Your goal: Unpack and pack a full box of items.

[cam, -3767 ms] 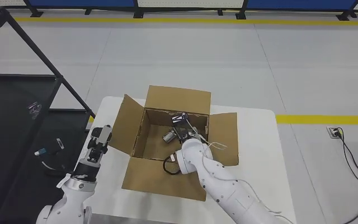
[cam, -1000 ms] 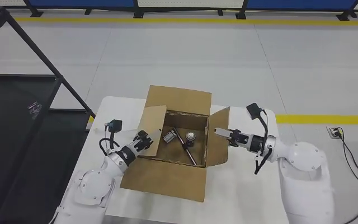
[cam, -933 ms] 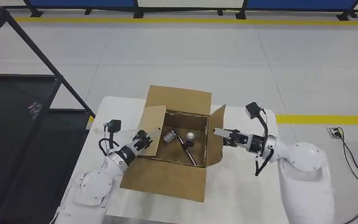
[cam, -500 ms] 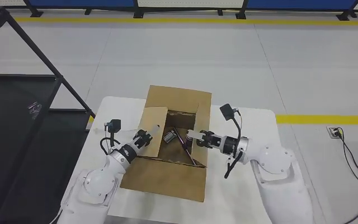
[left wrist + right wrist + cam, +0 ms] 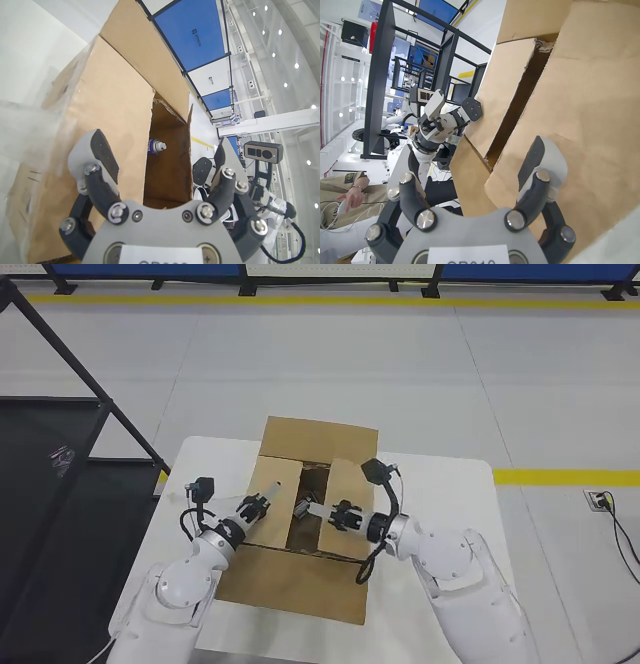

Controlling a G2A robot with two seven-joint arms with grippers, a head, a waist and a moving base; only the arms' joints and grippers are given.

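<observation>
Top view, box (image 5: pixel 290 586) flaps leaving narrow gap, left gripper (image 5: pixel 266 502) and right gripper (image 5: pixel 320 510) spread, empty.

Top view high overhead; wrist views close, opposite sides of the box (image 5: pixel 318 440).

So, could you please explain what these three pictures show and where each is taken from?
It is a two-armed robot at a white table. The wide picture looks down from above its arms; the other two come from a camera on each wrist, looking along that arm's tool. A cardboard box stands on the table, its two side flaps folded inward with a gap between. The left tool and right tool are at those flaps, both open, holding nothing. Through the gap, the left wrist view shows a spray can inside.
</observation>
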